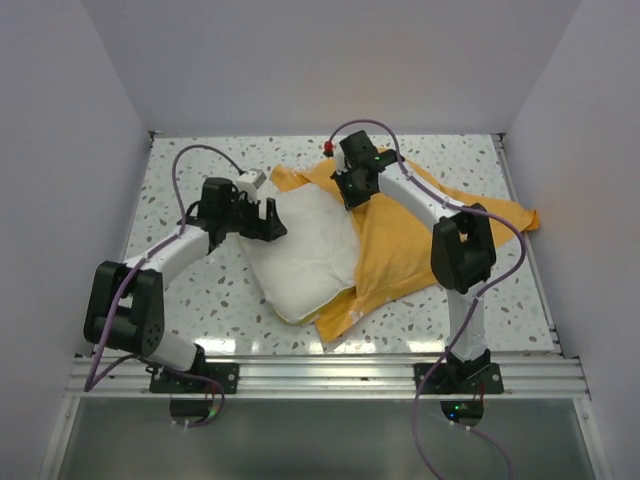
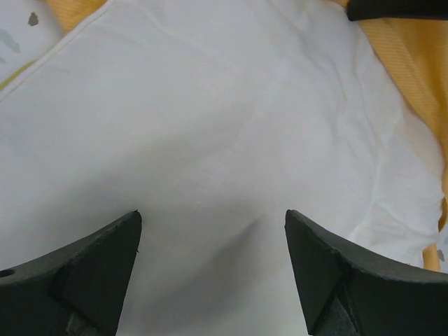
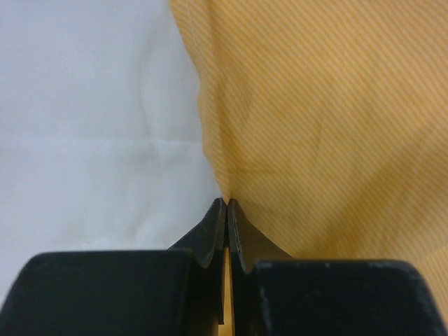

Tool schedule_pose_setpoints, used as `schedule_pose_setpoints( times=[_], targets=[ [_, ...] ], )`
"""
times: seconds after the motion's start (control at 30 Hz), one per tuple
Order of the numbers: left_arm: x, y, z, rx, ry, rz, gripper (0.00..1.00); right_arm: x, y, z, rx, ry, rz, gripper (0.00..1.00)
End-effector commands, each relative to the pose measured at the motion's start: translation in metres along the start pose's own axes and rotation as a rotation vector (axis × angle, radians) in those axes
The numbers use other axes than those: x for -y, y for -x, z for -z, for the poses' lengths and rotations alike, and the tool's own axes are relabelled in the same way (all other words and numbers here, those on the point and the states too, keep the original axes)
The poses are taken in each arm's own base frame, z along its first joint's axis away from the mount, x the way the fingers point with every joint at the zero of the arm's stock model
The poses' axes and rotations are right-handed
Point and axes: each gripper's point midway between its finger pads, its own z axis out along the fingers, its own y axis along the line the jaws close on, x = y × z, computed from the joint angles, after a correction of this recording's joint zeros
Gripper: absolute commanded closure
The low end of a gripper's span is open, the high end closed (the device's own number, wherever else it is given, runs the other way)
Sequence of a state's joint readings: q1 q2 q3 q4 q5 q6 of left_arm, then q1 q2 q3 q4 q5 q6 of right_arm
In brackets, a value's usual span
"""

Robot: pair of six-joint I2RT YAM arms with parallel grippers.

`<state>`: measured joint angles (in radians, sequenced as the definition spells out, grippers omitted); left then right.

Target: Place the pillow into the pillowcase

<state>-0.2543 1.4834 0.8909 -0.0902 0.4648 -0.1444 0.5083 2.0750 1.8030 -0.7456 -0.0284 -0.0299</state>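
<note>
Right claw (image 3: 227,203) pinches edge of thin orange-yellow fabric pillowcase (image 3: 329,126); left claw (image 2: 213,224) open over plump cream-white rectangular pillow (image 2: 210,119). Shallow pinch could slip when pulled.

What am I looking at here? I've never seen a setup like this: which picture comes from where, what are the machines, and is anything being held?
These are two robot arms, bolted side by side at the near edge of a speckled table. The wide picture looks down from above and behind them. The other two come from a camera on each wrist, so the dark shapes at the bottom of those are that arm's own fingers.

On the table lies a plump, cream-white rectangular pillow. Its right side seems tucked into a thin orange-yellow fabric pillowcase.

The left gripper is open just over the pillow and holds nothing. The right gripper is shut, pinching the pillowcase's edge where it meets the pillow.
</note>
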Motion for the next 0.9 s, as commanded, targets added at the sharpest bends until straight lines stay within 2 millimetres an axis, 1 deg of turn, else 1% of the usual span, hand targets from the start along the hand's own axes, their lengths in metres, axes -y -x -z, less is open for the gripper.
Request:
schedule_pose_setpoints(
  times=[0.0,0.03,0.07,0.1,0.13,0.17,0.2,0.27,0.3,0.33,0.37,0.4,0.43,0.47,0.5,0.53,0.57,0.6,0.63,0.67,0.7,0.73,0.77,0.8,0.83,0.87],
  targets=[
    [-0.031,-0.002,0.007,0.043,0.044,0.149,0.13,-0.007,0.027,0.023,0.083,0.040,0.013,1.00],
    [-0.032,-0.004,0.013,0.055,0.035,0.189,0.13,-0.014,0.028,0.028,0.091,0.078,0.014,1.00],
    [-0.030,-0.010,0.017,0.050,0.004,0.220,0.13,-0.022,0.029,0.032,0.098,0.127,0.014,1.00],
    [-0.036,-0.013,0.022,0.080,0.001,0.240,0.12,-0.042,0.035,0.046,0.132,0.229,0.011,1.00],
    [-0.033,-0.013,0.029,0.095,-0.008,0.232,0.11,-0.053,0.034,0.049,0.142,0.278,0.013,1.00],
    [-0.030,-0.027,0.029,0.079,-0.018,0.241,0.10,-0.061,0.036,0.056,0.156,0.322,0.015,1.00],
    [-0.029,-0.034,0.029,0.078,-0.020,0.265,0.10,-0.081,0.037,0.067,0.166,0.403,0.007,1.00],
    [-0.026,-0.051,0.023,0.075,-0.045,0.323,0.10,-0.101,0.037,0.074,0.170,0.479,0.021,1.00],
    [-0.027,-0.055,0.020,0.069,-0.045,0.351,0.10,-0.118,0.036,0.081,0.167,0.537,0.033,1.00],
    [-0.030,-0.060,0.015,0.051,-0.042,0.365,0.10,-0.128,0.036,0.085,0.166,0.573,0.042,1.00],
    [-0.028,-0.057,0.013,0.043,-0.066,0.367,0.12,-0.137,0.035,0.088,0.166,0.603,0.051,1.00],
    [-0.026,-0.059,0.010,0.028,-0.085,0.382,0.15,-0.155,0.034,0.095,0.167,0.642,0.061,1.00],
    [-0.024,-0.066,0.002,-0.003,-0.117,0.415,0.20,-0.170,0.033,0.102,0.169,0.696,0.084,1.00],
    [-0.012,-0.056,0.000,0.015,-0.209,0.430,0.39,-0.193,0.028,0.108,0.159,0.738,0.119,1.00],
    [-0.007,-0.051,-0.001,0.023,-0.249,0.443,0.48,-0.209,0.030,0.119,0.166,0.780,0.144,1.00],
    [-0.002,-0.048,-0.004,0.032,-0.283,0.457,0.55,-0.228,0.026,0.132,0.154,0.859,0.171,1.00],
    [0.012,-0.031,-0.001,0.093,-0.368,0.399,0.66,-0.245,0.025,0.147,0.157,0.918,0.196,1.00],
    [0.024,-0.019,0.005,0.119,-0.416,0.413,0.71,-0.273,0.014,0.168,0.151,0.987,0.249,1.00],
    [0.039,-0.003,0.016,0.164,-0.469,0.360,0.76,-0.286,0.010,0.187,0.177,1.026,0.289,1.00],
    [0.052,0.006,0.021,0.193,-0.505,0.324,0.85,-0.297,0.001,0.195,0.167,1.052,0.318,1.00],
    [0.060,0.014,0.030,0.214,-0.518,0.298,0.91,-0.297,-0.006,0.194,0.142,1.064,0.300,1.00],
    [0.063,0.013,0.033,0.208,-0.531,0.300,0.95,-0.292,-0.004,0.192,0.149,1.053,0.284,1.00],
    [0.062,0.005,0.035,0.189,-0.525,0.316,1.00,-0.277,0.001,0.181,0.156,1.002,0.256,1.00],
    [0.060,0.002,0.039,0.185,-0.513,0.314,1.00,-0.266,-0.003,0.169,0.137,0.969,0.226,1.00],
    [0.053,-0.009,0.040,0.147,-0.488,0.353,1.00,-0.255,-0.001,0.161,0.135,0.937,0.197,1.00],
    [0.048,-0.019,0.041,0.135,-0.472,0.333,1.00,-0.234,0.006,0.155,0.144,0.871,0.126,1.00]
  ],
)
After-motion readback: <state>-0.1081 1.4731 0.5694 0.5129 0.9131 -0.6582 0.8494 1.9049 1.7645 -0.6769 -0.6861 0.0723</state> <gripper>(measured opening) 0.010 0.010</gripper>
